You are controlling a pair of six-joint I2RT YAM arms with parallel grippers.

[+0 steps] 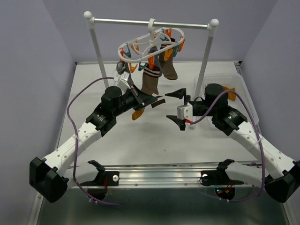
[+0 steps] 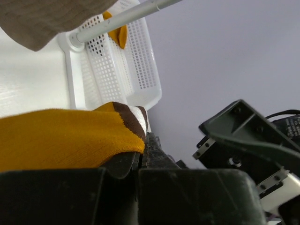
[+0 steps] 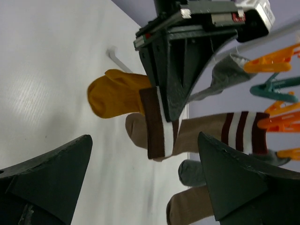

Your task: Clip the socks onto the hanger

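The white hanger (image 1: 151,49) with orange and teal clips hangs from the rack's crossbar. Brown and tan striped socks (image 1: 151,79) dangle from its clips. Just below them, my left gripper (image 1: 151,99) is shut on a mustard sock (image 1: 138,113) by its brown-and-white cuff (image 3: 157,122); the left wrist view shows the mustard sock (image 2: 61,138) lying over the left gripper (image 2: 140,150). My right gripper (image 1: 177,107) faces it from the right, open and holding nothing. In the right wrist view the right gripper (image 3: 145,183) frames the cuff, short of touching it.
A white two-post rack (image 1: 204,61) carries the hanger. A white mesh basket (image 1: 236,84) at the right holds another orange sock (image 2: 117,33). A grey sock (image 3: 225,75) and a striped tan sock (image 3: 220,133) hang from the clips (image 3: 274,86).
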